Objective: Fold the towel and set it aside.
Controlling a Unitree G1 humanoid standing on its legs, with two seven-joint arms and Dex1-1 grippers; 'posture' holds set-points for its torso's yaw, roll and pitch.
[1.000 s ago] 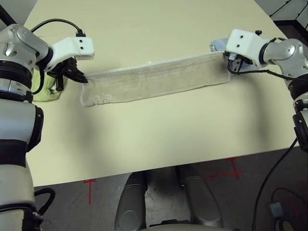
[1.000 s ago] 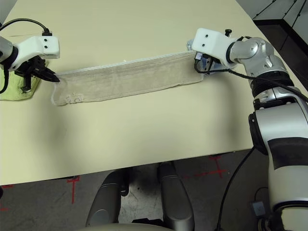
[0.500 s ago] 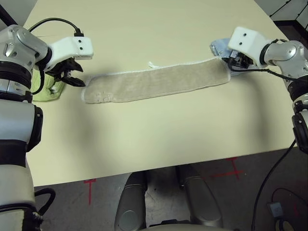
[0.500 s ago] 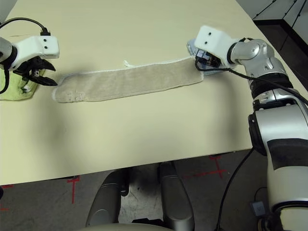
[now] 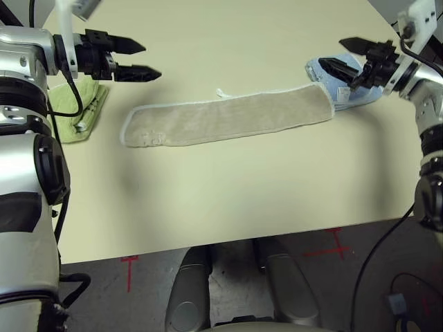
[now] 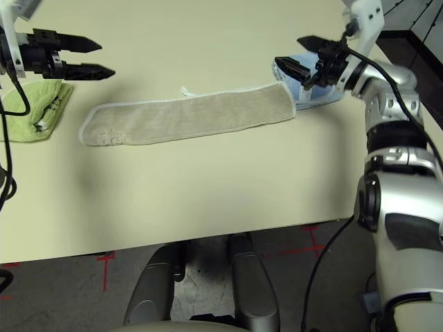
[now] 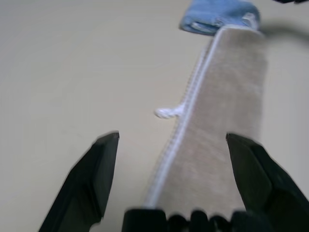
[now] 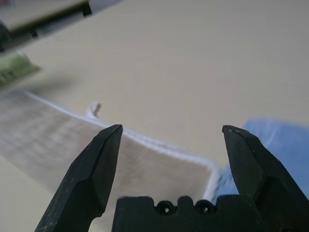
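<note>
At the far left of the pale yellow surface lies a crumpled light green cloth, and above its inner edge hangs the left tool, its two black fingers spread wide and holding nothing. The beige terry towel with white piped edging, folded into a long narrow strip, lies flat across the middle of the surface, its small white loop poking out along the far edge. Its right end touches a folded light blue towel, over which the right tool hovers, also wide and empty.
</note>
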